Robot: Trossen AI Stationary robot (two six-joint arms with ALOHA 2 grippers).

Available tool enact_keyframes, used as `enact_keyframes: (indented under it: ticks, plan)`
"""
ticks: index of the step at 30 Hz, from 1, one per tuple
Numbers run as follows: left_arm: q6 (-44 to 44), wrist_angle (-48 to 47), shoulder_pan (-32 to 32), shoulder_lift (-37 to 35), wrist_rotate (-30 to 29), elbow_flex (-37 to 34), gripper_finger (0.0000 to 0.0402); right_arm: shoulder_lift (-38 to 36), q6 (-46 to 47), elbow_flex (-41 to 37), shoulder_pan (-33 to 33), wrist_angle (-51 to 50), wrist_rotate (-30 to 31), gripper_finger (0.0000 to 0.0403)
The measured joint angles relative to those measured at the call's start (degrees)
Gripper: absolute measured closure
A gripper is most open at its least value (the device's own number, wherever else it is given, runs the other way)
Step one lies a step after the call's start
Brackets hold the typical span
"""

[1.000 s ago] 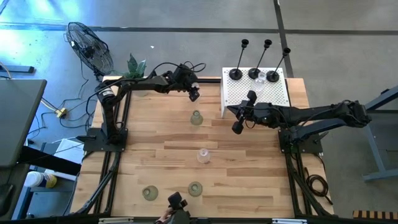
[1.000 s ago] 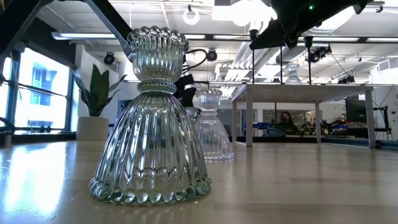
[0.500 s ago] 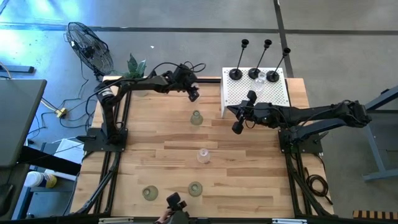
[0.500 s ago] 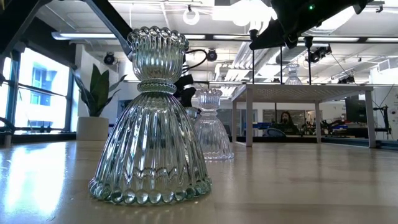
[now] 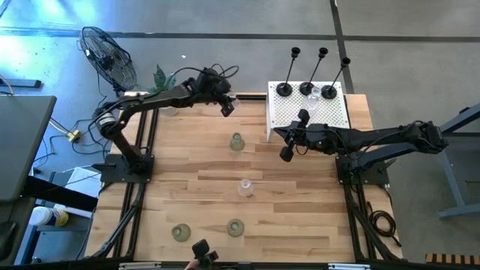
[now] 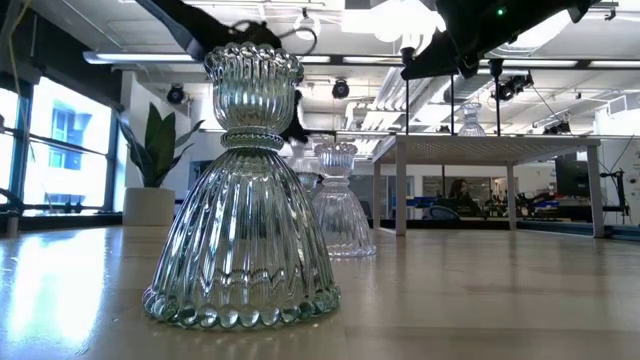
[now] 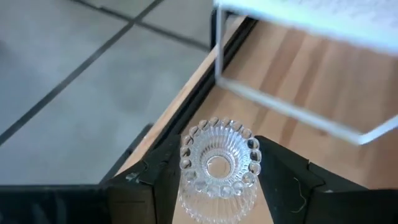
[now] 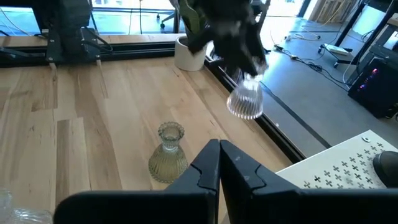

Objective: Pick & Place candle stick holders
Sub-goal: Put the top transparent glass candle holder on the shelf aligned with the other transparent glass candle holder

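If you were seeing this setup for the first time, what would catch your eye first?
The left gripper, near the table's far edge, holds a clear glass candle holder in the air. Three black candle stick holders stand on the white perforated box, with the right gripper shut and empty in front of it.

Grey floor (image 5: 225,19) with dark seams; standing fan (image 5: 109,56); large windows (image 6: 60,150); ceiling strip lights (image 6: 150,58).
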Motion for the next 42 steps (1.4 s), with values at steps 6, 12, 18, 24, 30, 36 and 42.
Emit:
enact_keyframes:
  ticks: [6, 12, 18, 24, 30, 36, 42]
  plan:
    - [-1.47, -2.68, -3.48, -6.88, 5.14, 0.03, 0.0223, -2.06, 0.07, 0.0, 0.23, -0.69, -1.29, 0.0401]
    - [-3.23, -1.11, -13.42, -10.69, 7.5, 0.05, 0.0223, -6.88, 0.38, 0.0, 2.45, -4.06, 0.51, 0.0401]
    - [-4.89, 3.24, -23.36, -8.7, 8.03, 0.24, 0.0223, -9.56, 1.58, 0.0, 4.81, -5.75, 1.54, 0.0402]
    - [-6.24, 8.43, -28.34, -1.49, 2.87, 0.12, 0.0222, -9.57, 1.6, 0.0, 6.93, -5.79, 2.29, 0.0402]
    - [-7.53, 14.54, -28.44, 8.46, 2.57, 0.01, 0.0222, -9.57, 2.05, 0.0, 8.41, -5.73, 3.26, 0.0402]
    - [-7.57, 18.1, -28.85, 14.73, 2.91, 0.08, 0.0222, -9.55, 2.67, 0.0, 9.42, -5.73, 3.28, 0.0402]
    - [-7.52, 18.68, -29.31, 16.13, 3.24, 0.1, 0.0222, -9.55, 2.89, 0.0, 9.77, -5.64, 3.26, 0.0402]
